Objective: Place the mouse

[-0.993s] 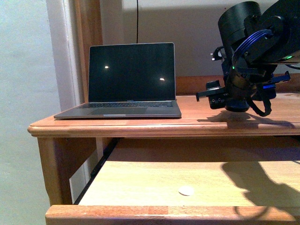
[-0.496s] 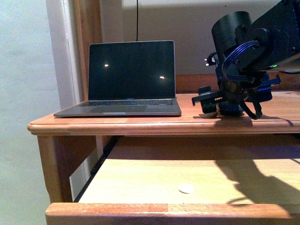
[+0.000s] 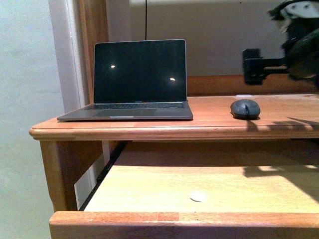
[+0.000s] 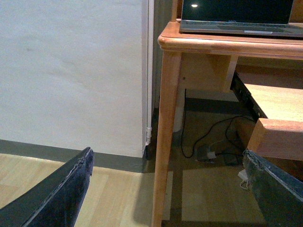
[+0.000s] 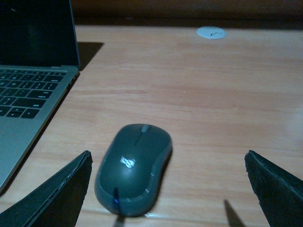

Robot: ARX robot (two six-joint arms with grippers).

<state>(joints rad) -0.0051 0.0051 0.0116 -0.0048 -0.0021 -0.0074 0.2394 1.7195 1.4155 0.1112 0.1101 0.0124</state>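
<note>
The mouse point(image 3: 245, 108), a small dark grey oval, lies on the wooden desk top point(image 3: 209, 117) to the right of the laptop point(image 3: 137, 79). In the right wrist view the mouse point(image 5: 134, 168) rests flat on the wood, nearer one finger than the other and touching neither. My right gripper point(image 5: 168, 189) is open and empty, held above and in front of the mouse. The right arm point(image 3: 301, 47) hangs at the upper right of the front view. My left gripper point(image 4: 168, 189) is open and empty, low beside the desk leg point(image 4: 165, 142), over the floor.
A pulled-out drawer shelf point(image 3: 149, 189) below the desk top carries a small white disc point(image 3: 198, 196). Another white disc point(image 5: 211, 32) lies at the back of the desk. Cables point(image 4: 208, 151) lie on the floor under the desk. A wall stands left of the desk.
My right gripper was low over the desk beside the laptop; it has risen and drawn back to the right. The mouse now lies uncovered on the desk top.
</note>
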